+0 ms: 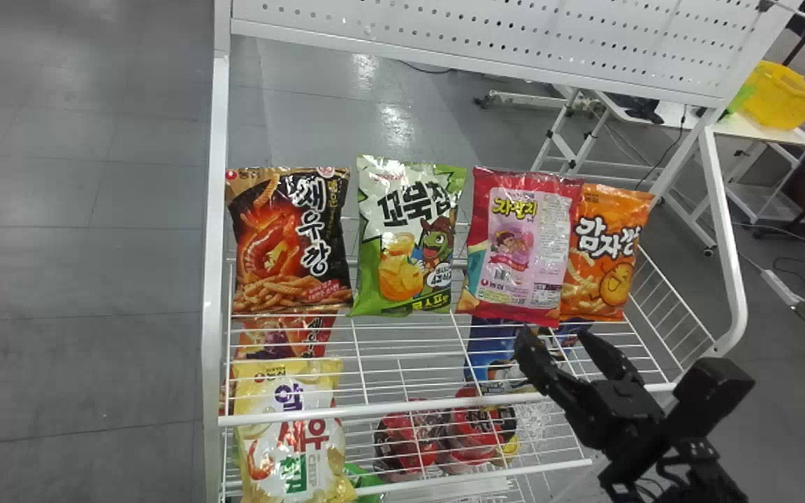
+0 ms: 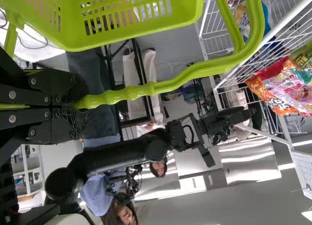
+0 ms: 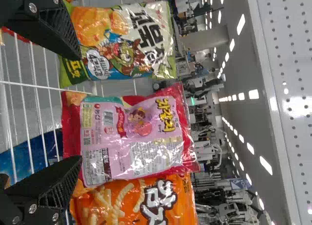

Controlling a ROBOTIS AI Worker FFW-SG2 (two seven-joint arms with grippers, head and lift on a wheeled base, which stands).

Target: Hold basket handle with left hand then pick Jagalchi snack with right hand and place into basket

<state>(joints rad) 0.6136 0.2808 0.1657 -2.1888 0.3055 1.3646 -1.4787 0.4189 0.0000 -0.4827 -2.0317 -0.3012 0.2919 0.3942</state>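
The Jagalchi snack [image 1: 518, 244], a red and pink bag, stands on the upper wire shelf between a green bag and an orange one. Just below and in front of it, my right gripper [image 1: 557, 341] has its fingers spread with nothing between them. From the right wrist camera, the Jagalchi snack [image 3: 134, 137] is straight ahead of the right gripper [image 3: 73, 108], apart from both fingers. In the left wrist view the left gripper [image 2: 80, 102] is shut on the handle [image 2: 187, 78] of the light green basket [image 2: 131, 15].
Close beside the snack are the green bag [image 1: 409, 237] and the orange bag [image 1: 604, 253]; a black bag [image 1: 291, 241] stands farther left. The shelf's front rail [image 1: 374, 411] and right side frame [image 1: 727, 258] border the right arm's surroundings. Lower packs lie beneath.
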